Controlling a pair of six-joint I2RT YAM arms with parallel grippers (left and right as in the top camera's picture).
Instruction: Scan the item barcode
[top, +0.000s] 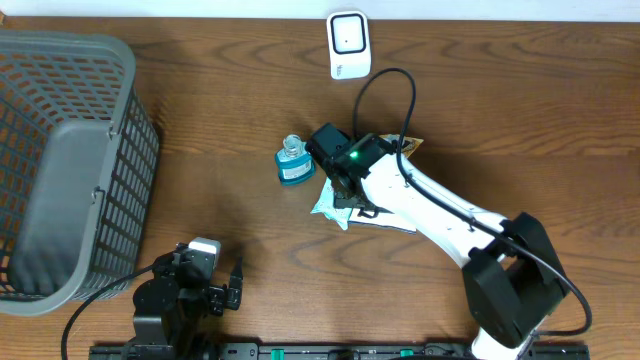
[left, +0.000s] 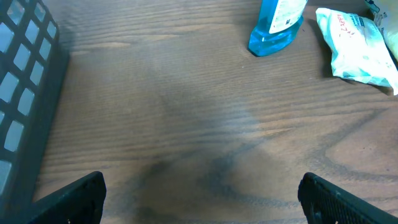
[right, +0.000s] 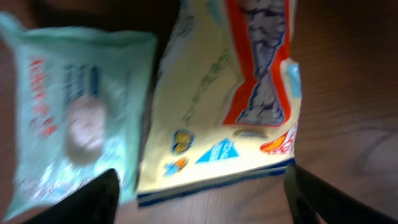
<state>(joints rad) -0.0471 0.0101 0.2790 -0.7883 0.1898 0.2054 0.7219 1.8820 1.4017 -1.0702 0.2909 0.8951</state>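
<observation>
Right gripper (right: 202, 208): jaws spread wide over the table, nothing lifted. The near edge of the yellow printed foil snack bag (right: 230, 106) lies between the two fingertips (right: 93, 199), just ahead of them. The view is blurred, so contact with the bag cannot be confirmed. A pale green soft wipes packet (right: 68, 118) lies against the bag's left side, ahead of the left fingertip.

Left gripper (left: 202, 205): jaws at full spread and empty, well above the brown wood-grain table (left: 186, 124). A blue translucent plastic bottle (left: 277, 28) stands upright well ahead of it and to the right, with the wipes packet further right. The grey plastic mesh basket (left: 25, 93) is close on the left.

The white rounded barcode scanner (top: 349, 45) sits at the table's far edge, beyond the right gripper.
</observation>
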